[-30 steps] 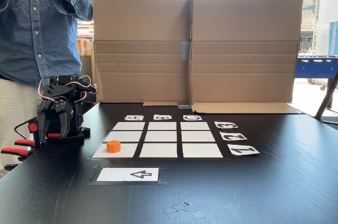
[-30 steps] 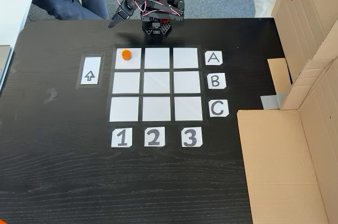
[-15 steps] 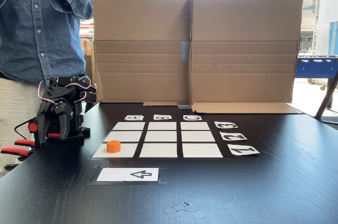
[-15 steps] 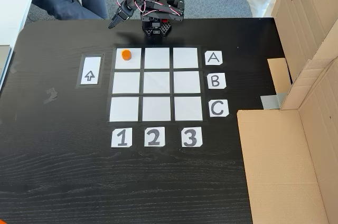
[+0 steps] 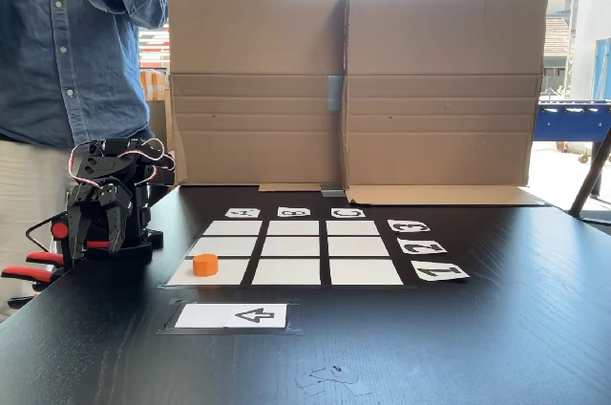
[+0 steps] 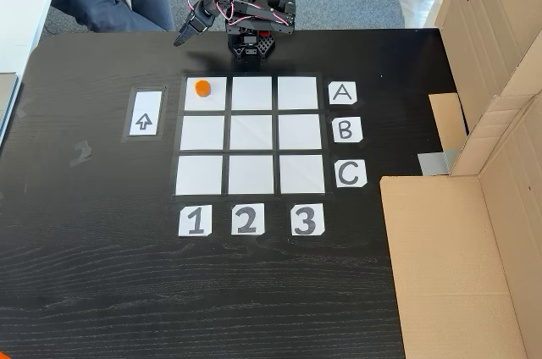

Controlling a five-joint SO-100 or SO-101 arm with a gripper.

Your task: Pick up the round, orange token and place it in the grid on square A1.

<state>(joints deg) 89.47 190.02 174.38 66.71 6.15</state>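
Nothing shifted lately: token (image 6: 201, 87) sat in square A1 (image 6: 212, 100), upper left of grid (image 6: 251, 134). Gripper (image 6: 181, 38) folded back, empty, spread unclear. Risk: a stray swing nudging it.

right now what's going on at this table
A small robot arm sits folded at the table's edge, its tool off the grid and holding nothing that can be seen. The orange token rests on square A1, near its upper edge in the top-down fixed view. A person stands behind the arm.
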